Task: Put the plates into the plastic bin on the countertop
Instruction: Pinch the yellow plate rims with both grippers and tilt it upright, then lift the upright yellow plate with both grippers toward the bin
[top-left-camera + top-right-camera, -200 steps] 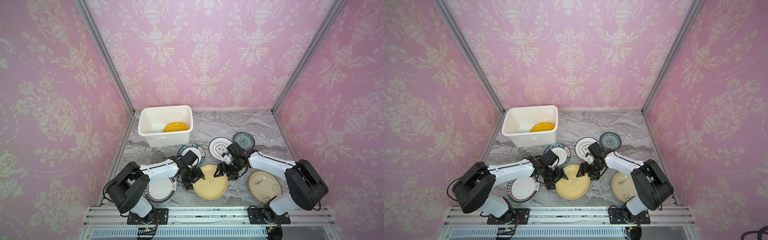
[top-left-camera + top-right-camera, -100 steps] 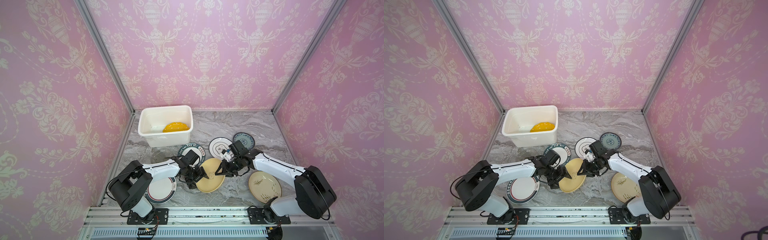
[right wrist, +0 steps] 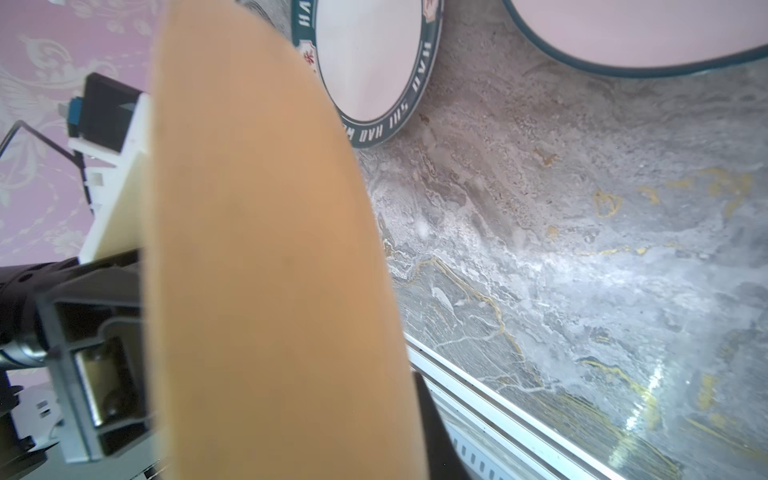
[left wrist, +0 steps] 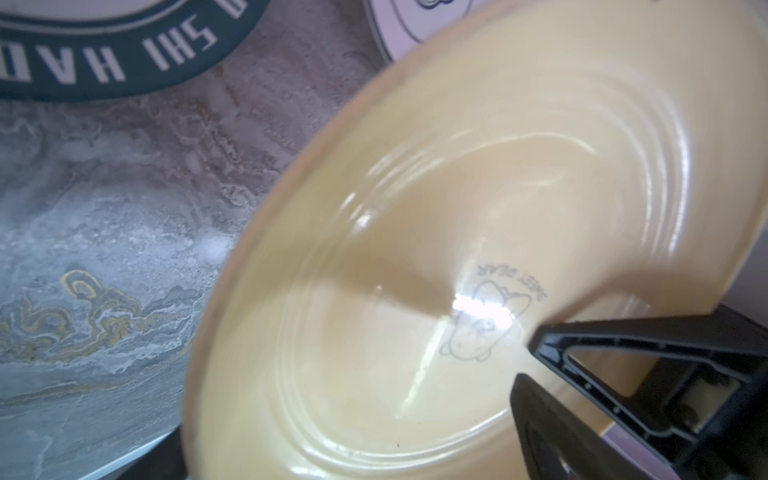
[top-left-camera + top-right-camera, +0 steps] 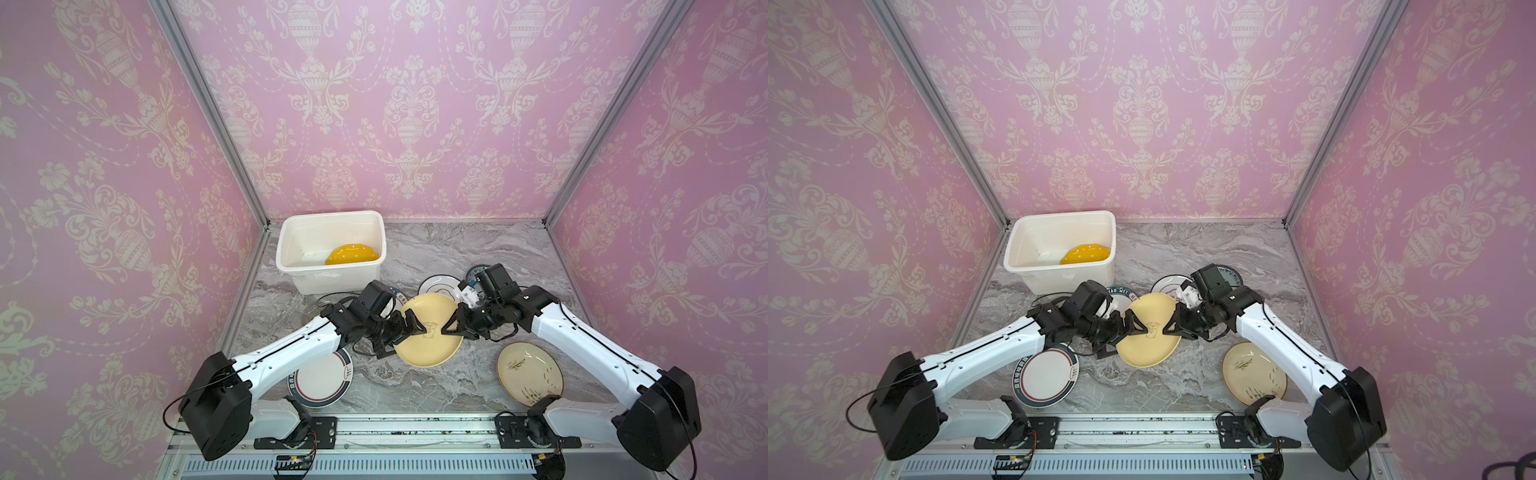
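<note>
Pale yellow and glossy, a round plate with a small bear print (image 5: 428, 349) sits tilted between our two arms. It is near the middle of the grey marble-patterned countertop (image 5: 436, 257), well apart from the white rectangular plastic bin (image 5: 336, 279) in the far left corner. Our right gripper (image 5: 451, 322) has its jaws closed on the plate's right rim; in the right wrist view that rim runs between the two fingers. Our left gripper (image 5: 402, 341) straddles the opposite rim with its jaws spread wide, one finger (image 4: 548, 345) over the plate's face and one below it.

Inside the bin lies a yellow white-dotted scalloped plate (image 5: 352, 254). On the countertop we see:
- a white plate with a dark-and-red rim (image 5: 320, 382), partly under our left arm
- a cream plate with dark sprigs (image 5: 528, 374), beside our right arm
- a green-rimmed lettered plate (image 3: 370, 62), just beside the tilted one on the bin's side
</note>
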Available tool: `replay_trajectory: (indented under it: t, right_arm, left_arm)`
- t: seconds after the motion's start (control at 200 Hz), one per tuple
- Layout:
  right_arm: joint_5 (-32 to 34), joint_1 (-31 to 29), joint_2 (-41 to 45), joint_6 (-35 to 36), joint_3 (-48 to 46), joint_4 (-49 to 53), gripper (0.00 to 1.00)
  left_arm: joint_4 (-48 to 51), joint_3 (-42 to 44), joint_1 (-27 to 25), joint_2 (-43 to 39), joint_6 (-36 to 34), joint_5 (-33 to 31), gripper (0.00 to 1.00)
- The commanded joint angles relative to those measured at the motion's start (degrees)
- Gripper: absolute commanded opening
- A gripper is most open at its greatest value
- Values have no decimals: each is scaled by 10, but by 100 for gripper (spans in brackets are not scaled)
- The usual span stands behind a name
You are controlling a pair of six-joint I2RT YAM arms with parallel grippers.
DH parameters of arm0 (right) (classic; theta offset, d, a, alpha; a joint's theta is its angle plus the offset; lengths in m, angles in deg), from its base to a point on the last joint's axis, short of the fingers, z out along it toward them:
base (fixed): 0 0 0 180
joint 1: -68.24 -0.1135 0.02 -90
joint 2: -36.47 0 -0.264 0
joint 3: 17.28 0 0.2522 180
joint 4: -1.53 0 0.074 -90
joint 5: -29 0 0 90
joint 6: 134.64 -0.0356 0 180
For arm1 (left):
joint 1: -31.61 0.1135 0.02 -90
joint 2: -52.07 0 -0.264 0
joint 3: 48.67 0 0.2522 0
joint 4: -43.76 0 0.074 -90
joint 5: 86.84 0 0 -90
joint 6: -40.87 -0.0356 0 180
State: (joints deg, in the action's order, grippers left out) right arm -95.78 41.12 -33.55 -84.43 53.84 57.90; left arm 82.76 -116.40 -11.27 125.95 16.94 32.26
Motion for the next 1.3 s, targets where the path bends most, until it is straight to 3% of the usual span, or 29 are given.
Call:
replay_trajectory:
  t: [0.0,0.1,0.24,0.51,0.68,0.821,0.986,1.296]
  right_arm:
    - [0,5,40,-45,27,7,18]
    - [-8,5,71,-88,33,-24,18]
    - [-5,6,111,-140,28,-66,17]
    - [-12,5,163,-243,-32,-195,15]
    - [-21,3,157,-240,-37,-206,15]
    - [-24,2,146,-237,-42,-224,16]
    - [-24,3,133,-230,-52,-245,17]
    - [-31,3,110,-232,-69,-284,17]
  left_arm:
    - [86,-50,4,-37,-138,-39,99]
    - [86,-58,10,-61,-177,-18,99]
    - [63,-48,28,-98,-178,9,99]
    - [-163,25,58,-142,-51,90,91]
    - [-280,53,58,-138,23,118,86]
    - [-299,59,58,-139,41,124,78]
    - [-358,77,59,-135,82,127,60]
    - [-432,86,59,-105,146,118,43]
